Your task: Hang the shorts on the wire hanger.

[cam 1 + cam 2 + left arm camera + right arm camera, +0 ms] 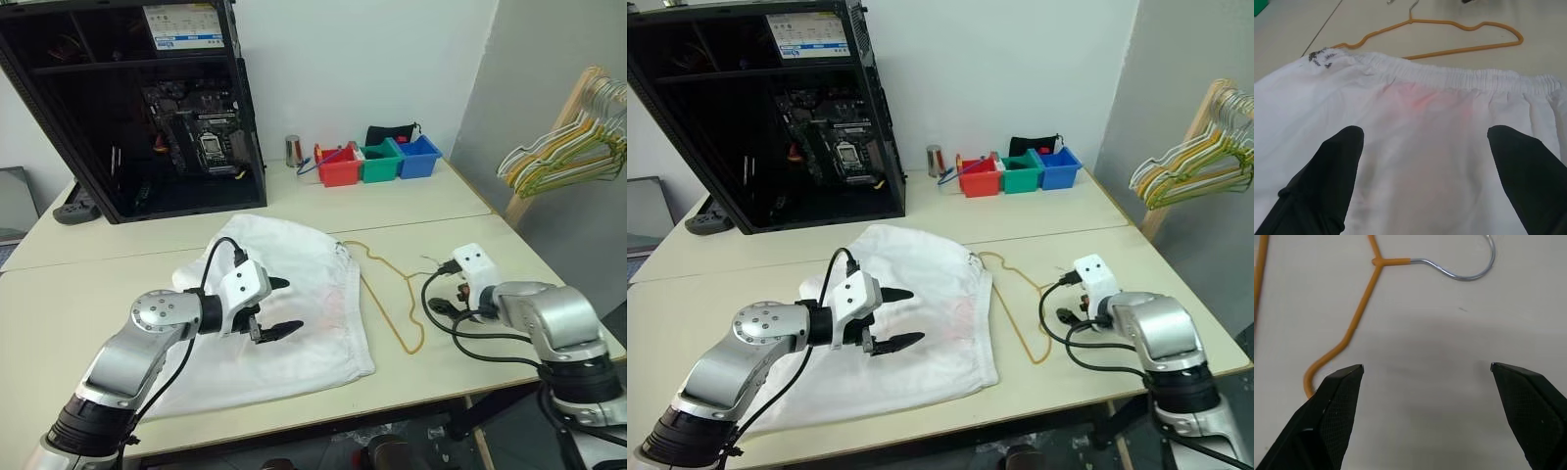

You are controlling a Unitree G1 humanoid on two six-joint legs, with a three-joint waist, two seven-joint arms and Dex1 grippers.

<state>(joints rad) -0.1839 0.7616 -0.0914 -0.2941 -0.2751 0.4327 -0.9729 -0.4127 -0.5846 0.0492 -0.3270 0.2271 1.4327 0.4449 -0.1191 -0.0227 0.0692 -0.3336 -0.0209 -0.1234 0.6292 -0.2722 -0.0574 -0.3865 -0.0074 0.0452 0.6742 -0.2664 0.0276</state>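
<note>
Spread flat on the pale table: one pair of white shorts, elastic waistband turned toward the one orange wire hanger, which lies just beside that waistband on the robot's right, partly tucked at its upper end under the fabric edge. Faint pink stain showing below the waistband in the left wrist view.

Hovering over the middle of the shorts: left gripper, fingers spread wide, nothing between them. Poised over bare tabletop near the hanger's hook: right gripper, fingers likewise spread wide and empty, the metal hook and orange neck lying just ahead of them.

Likely handling of the shorts: light, limp, prone to bunching and sliding on the smooth table; best pinched at the gathered waistband, where the elastic gives a thicker ridge to grip. Likely handling of the hanger: light, stiff, thin, lying flush with the surface and so hard to get under; best taken at the neck just below the hook or at a shoulder bend, with a risk of skating away if nudged.

Counted elsewhere: one open computer case, three small bins in red, green and blue, one metal can, one rack of spare hangers at the far right, number too tangled to tell.
</note>
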